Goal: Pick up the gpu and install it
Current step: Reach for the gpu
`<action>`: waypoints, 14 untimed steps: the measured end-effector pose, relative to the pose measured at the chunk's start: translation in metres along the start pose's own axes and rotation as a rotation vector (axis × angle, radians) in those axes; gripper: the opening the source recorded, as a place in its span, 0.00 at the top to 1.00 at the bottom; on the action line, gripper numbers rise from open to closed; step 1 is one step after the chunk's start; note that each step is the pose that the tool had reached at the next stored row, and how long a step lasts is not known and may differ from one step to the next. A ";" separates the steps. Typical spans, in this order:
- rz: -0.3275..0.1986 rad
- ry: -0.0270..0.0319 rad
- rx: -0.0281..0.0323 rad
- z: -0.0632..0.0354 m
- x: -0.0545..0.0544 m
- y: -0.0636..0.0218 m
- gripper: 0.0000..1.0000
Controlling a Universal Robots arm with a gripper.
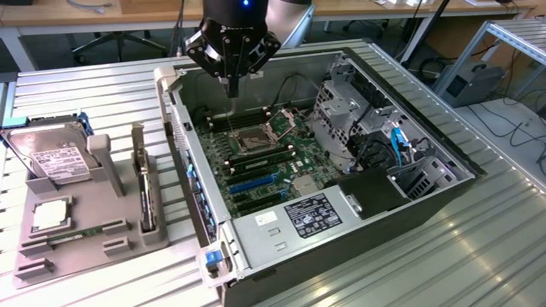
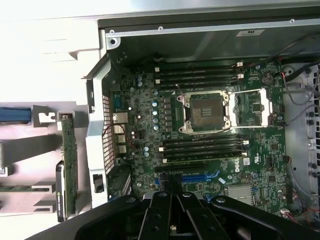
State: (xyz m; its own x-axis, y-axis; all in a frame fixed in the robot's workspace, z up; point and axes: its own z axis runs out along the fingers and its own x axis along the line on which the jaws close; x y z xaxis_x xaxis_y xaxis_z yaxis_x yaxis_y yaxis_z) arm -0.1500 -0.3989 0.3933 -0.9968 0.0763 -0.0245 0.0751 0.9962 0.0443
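Note:
The gpu (image 1: 145, 188) stands on its edge in a slot of the grey holder tray (image 1: 85, 256), at the exterior view's left of the open computer case (image 1: 341, 230). In the wrist view the gpu (image 2: 68, 165) shows its green board edge beside the case wall. My gripper (image 1: 232, 89) hangs above the far end of the motherboard (image 1: 265, 160), well apart from the gpu. Its fingers are shut together with nothing between them. In the wrist view the gripper (image 2: 173, 192) sits over the blue expansion slot (image 2: 200, 177).
A silver hard drive (image 1: 53, 160), a square processor (image 1: 51, 214) and a narrow green memory stick (image 1: 73, 235) also rest on the holder tray. Inside the case are the open processor socket (image 2: 207, 112), a drive cage (image 1: 350, 121) and cables (image 1: 397, 144).

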 end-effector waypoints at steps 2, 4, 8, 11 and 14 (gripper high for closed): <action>0.000 0.0001 0.0000 0.0000 0.001 -0.0001 0.89; 0.000 0.0000 0.0000 0.0000 0.001 -0.0001 0.89; 0.000 0.0000 0.0000 -0.0001 0.003 -0.0002 0.89; 0.000 0.0000 0.0000 -0.0001 0.005 -0.0004 0.89; 0.000 0.0001 0.0000 -0.0002 0.006 -0.0005 0.89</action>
State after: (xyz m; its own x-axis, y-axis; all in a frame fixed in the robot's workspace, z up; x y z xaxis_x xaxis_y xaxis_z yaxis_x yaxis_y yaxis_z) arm -0.1559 -0.3989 0.3933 -0.9968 0.0762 -0.0244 0.0751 0.9962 0.0443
